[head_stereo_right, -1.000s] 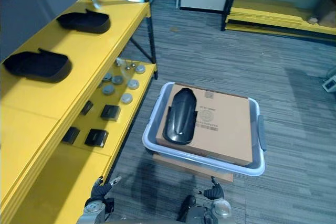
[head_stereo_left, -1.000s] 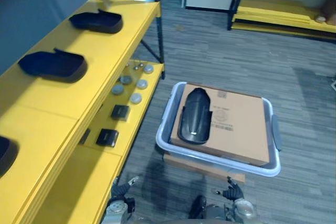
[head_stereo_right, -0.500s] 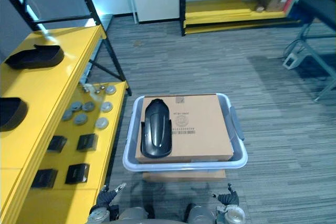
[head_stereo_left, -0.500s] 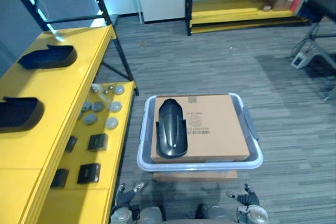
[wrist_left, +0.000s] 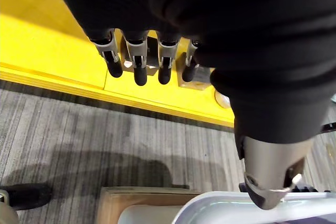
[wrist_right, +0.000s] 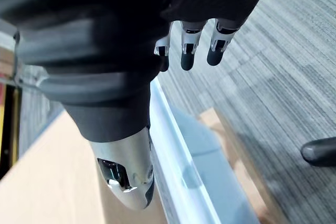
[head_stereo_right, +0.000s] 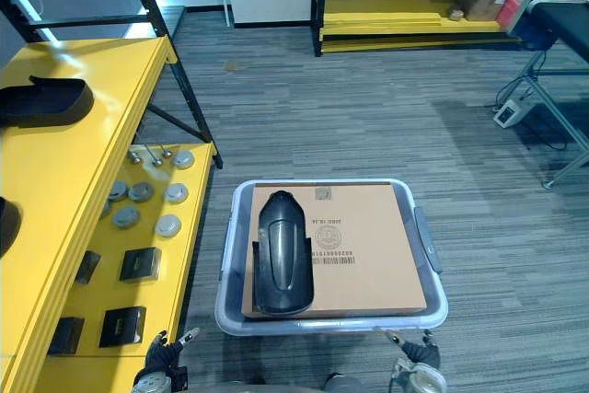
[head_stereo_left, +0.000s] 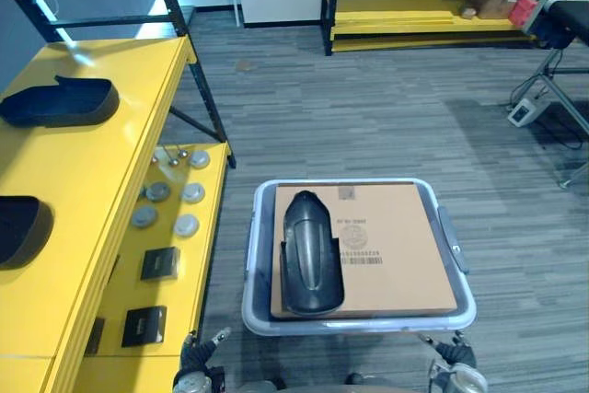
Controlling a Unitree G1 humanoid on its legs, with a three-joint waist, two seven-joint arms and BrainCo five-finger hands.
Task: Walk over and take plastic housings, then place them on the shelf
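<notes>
1. Grey striped carpet floor (head_stereo_left: 386,117) all round, with a grey bin (head_stereo_left: 359,323) parked in the middle of it, so I'm placing everything off that bin.
2. Left of the bin there's a long yellow shelf (head_stereo_left: 83,172). Its top level has two dark plastic housings on it: the far shelf housing (head_stereo_left: 57,103) well beyond the bin, and the near shelf housing (head_stereo_left: 20,229) roughly level with it, cut off by the picture edge.
3. On the shelf's lower level, just beside the bin's left wall, are some round grey discs (head_stereo_left: 158,192) and small black boxes (head_stereo_left: 159,263).
4. Left hand (head_stereo_left: 195,365) hangs low by the bin's near left corner. Its fingers (wrist_left: 139,64) are straight, side by side, nothing in them.
5. Inside the bin a cardboard box (head_stereo_left: 396,246) lies flat, and the black housing (head_stereo_left: 310,253) lies lengthwise on the box's left half.
6. Right hand (head_stereo_left: 453,358) hangs by the bin's near right corner, fingers (wrist_right: 189,51) straight and loose, empty.
7. Far beyond the bin, a yellow rack (head_stereo_left: 423,29) by the wall.
</notes>
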